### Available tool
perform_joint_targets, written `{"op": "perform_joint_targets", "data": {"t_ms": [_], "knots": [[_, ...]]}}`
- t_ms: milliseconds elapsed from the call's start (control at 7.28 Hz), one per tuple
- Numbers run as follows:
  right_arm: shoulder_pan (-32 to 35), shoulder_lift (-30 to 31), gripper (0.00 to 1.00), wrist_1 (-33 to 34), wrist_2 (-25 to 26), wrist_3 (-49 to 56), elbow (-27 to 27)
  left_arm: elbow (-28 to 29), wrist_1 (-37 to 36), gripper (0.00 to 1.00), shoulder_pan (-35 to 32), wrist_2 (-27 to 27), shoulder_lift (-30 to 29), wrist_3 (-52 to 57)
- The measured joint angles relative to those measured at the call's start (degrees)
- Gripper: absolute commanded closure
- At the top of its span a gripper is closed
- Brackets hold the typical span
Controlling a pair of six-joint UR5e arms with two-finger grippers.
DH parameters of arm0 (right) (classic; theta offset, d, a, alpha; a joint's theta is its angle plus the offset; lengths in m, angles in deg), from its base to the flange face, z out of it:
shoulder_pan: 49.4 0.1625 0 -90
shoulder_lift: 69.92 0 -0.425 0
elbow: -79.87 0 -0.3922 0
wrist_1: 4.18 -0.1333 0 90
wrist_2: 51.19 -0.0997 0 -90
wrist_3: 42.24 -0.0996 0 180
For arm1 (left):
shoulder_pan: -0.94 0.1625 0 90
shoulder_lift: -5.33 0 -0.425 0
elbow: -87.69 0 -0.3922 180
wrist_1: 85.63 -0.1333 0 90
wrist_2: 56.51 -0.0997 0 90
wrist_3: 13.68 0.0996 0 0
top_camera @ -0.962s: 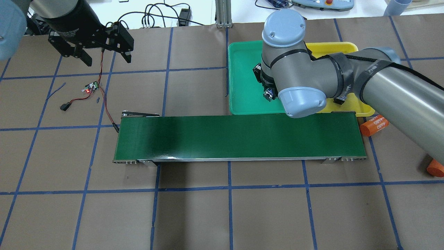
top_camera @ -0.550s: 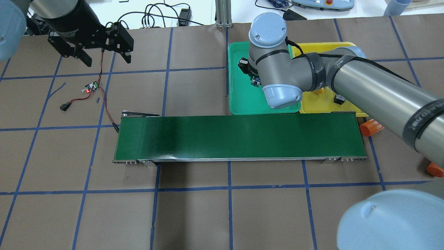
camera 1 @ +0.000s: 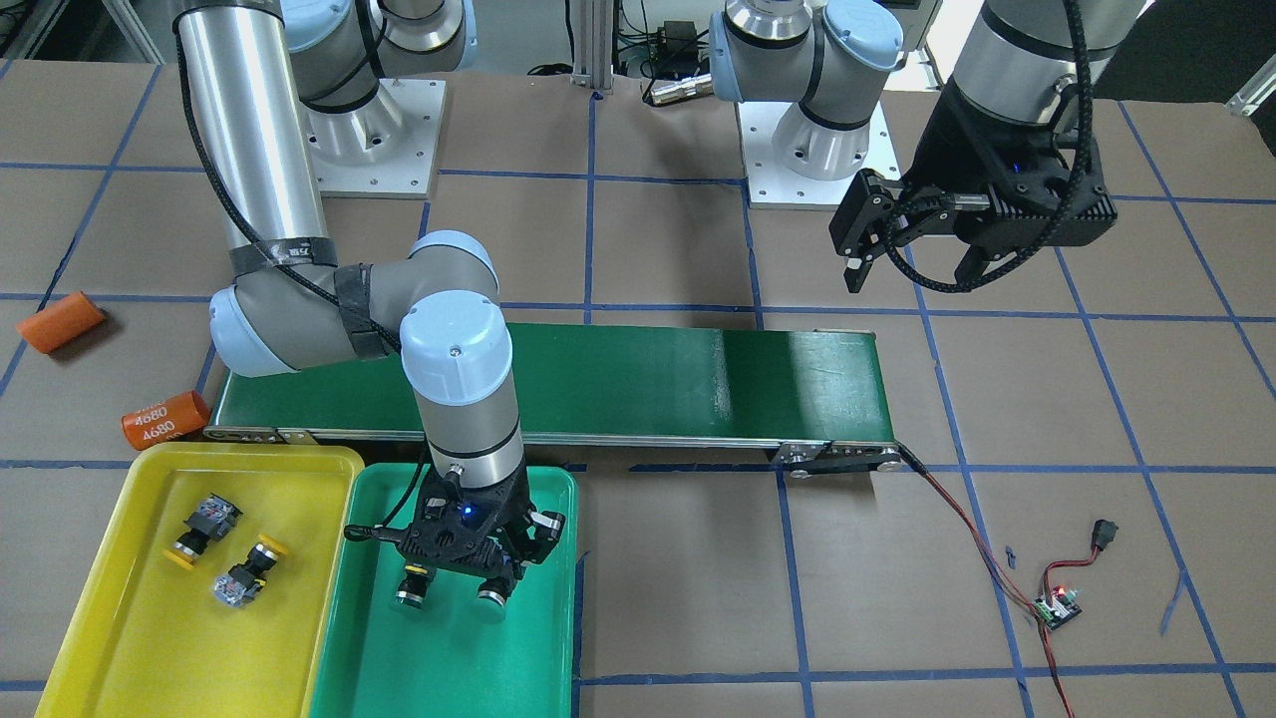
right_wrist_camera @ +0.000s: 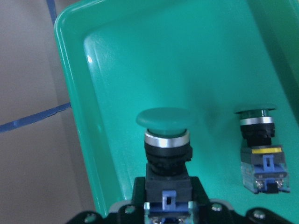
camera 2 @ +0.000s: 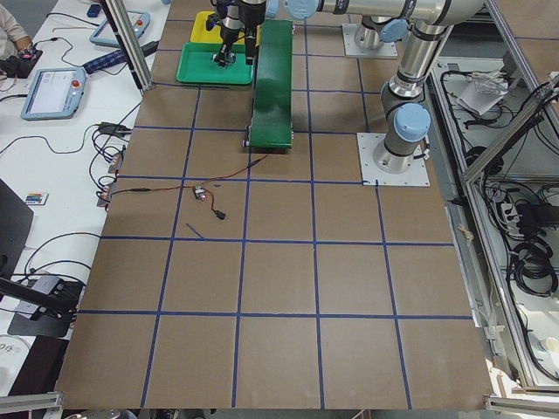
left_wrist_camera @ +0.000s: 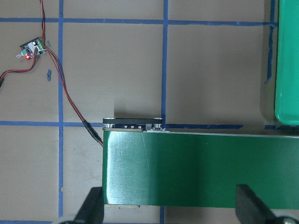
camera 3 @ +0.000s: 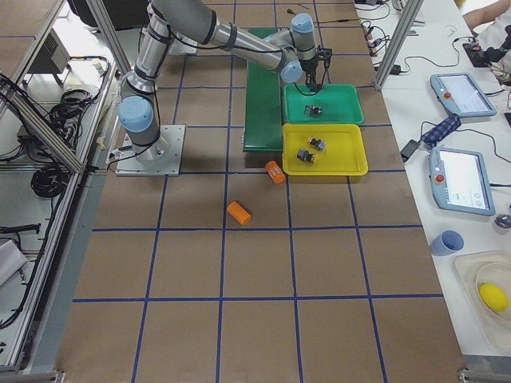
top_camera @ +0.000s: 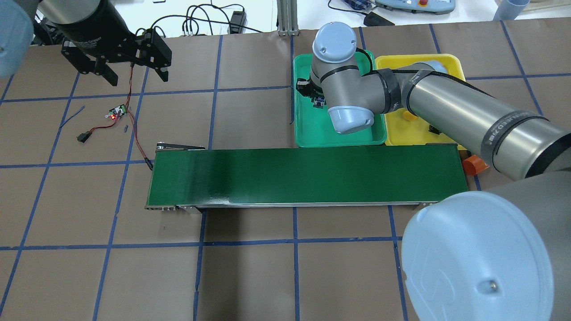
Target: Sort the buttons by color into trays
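Over the last second I've seen the right arm (top_camera: 446,102) slide further into the shallow green plastic tray (camera 1: 449,668), away from the shallow yellow plastic tray (camera 1: 100,618). Right gripper (right_wrist_camera: 167,200) clamped on a green mushroom-cap push-button (right_wrist_camera: 166,123), low beside the second green push-button (right_wrist_camera: 259,144). Two yellow-capped push-buttons (camera 1: 204,527) lie in the yellow tray. Left gripper (top_camera: 138,76) wide open, empty. Reckon only the release remains

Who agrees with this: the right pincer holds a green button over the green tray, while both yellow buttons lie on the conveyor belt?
Not quite. Both yellow buttons lie in the yellow tray, not on the conveyor belt, as the exterior front-facing view shows. The rest stands: the right pincer holds a green button over the green tray.
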Motion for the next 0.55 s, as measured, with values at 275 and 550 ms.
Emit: {"op": "perform_joint_targets", "data": {"t_ms": [275, 550], "knots": [[-0.6, 0.2, 0.0, -0.1, -1.1, 0.0, -0.1, 0.0, 0.1, 0.0, 0.1, 0.0, 0.1, 0.1], [-1.9, 2.9, 0.0, -3.5, -2.0, 0.0, -0.2, 0.0, 0.0, 0.0, 0.2, 0.0, 0.1, 0.1]]}}
